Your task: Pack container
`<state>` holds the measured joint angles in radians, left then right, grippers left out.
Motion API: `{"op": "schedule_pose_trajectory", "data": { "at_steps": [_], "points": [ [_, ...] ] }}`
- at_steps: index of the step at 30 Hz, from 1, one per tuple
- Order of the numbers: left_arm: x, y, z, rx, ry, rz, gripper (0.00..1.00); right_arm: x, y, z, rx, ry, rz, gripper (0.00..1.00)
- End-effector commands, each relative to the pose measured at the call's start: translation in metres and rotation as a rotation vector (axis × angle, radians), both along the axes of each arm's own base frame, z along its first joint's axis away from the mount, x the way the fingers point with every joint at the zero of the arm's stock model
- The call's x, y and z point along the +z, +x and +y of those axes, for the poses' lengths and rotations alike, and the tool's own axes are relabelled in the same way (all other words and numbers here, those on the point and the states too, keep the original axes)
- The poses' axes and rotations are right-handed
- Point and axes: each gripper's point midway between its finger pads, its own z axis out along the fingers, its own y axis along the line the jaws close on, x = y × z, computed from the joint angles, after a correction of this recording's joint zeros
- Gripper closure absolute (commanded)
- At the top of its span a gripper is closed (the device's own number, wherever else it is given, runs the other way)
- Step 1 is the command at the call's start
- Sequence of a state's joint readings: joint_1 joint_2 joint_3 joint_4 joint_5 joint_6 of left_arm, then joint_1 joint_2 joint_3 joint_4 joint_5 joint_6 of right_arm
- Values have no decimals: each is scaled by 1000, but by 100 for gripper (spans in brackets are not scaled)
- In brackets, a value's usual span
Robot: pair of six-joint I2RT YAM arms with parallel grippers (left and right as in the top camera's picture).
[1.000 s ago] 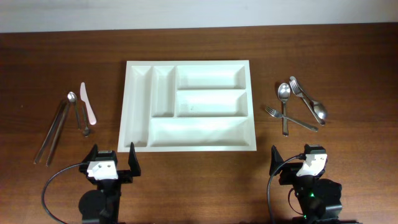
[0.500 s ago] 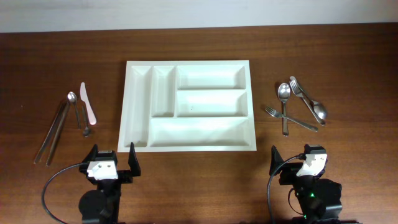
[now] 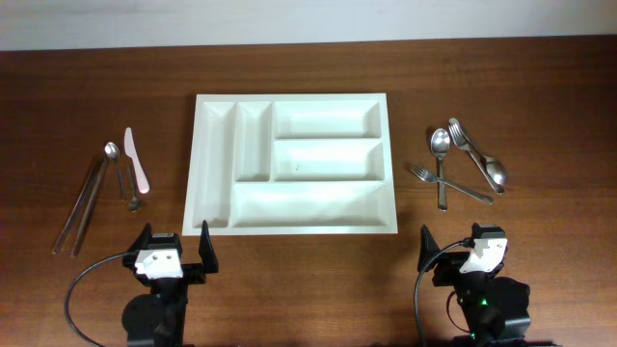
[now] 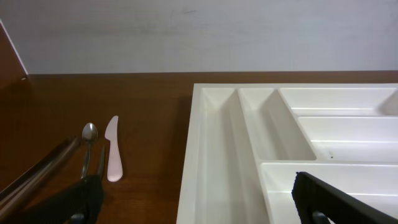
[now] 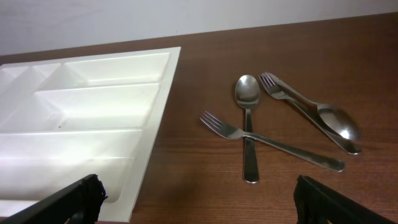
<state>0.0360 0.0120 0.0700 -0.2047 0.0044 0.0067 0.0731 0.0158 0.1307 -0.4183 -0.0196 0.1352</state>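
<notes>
Shows the left gripper [image 3: 175,236] low at the near edge of a dark wooden table [image 3: 540,87], black fingers spread wide apart and gripping nothing. Shows the right gripper [image 3: 461,243] in the same pose at the near right, also wide open and unloaded.

Just beyond the left gripper, in the middle of the table: the container [image 3: 289,97], a white cutlery tray lying flat. Two narrow upright compartments on its left, two horizontal ones stacked at upper right, one long one along the near side.

Left of the tray, well apart from it: two metal chopsticks [image 3: 77,204], two small spoons [image 3: 112,151] and a white plastic knife [image 3: 136,159], lying roughly side by side.

Right of the tray, beyond the right gripper: a spoon [image 5: 247,93] with a fork [image 5: 267,140] crossing over its handle. Just beside them, a second fork [image 5: 280,90] and second spoon [image 5: 339,121] lying together.
</notes>
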Motion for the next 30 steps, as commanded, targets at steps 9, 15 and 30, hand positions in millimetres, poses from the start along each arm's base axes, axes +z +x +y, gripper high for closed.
{"op": "schedule_pose_trajectory", "data": {
  "at_steps": [9, 15, 30],
  "points": [
    [-2, 0, 0, -3, 7, 1, 1, 98, -4, 3, 1, 196, -286, 1],
    [-2, 0, 0, -3, 7, 0, 1, 160, -19, -10, -59, 167, -305, 1],
    [-2, 0, 0, -3, 7, 1, 1, 253, 25, -8, -35, -45, 219, 1]
  ]
}}
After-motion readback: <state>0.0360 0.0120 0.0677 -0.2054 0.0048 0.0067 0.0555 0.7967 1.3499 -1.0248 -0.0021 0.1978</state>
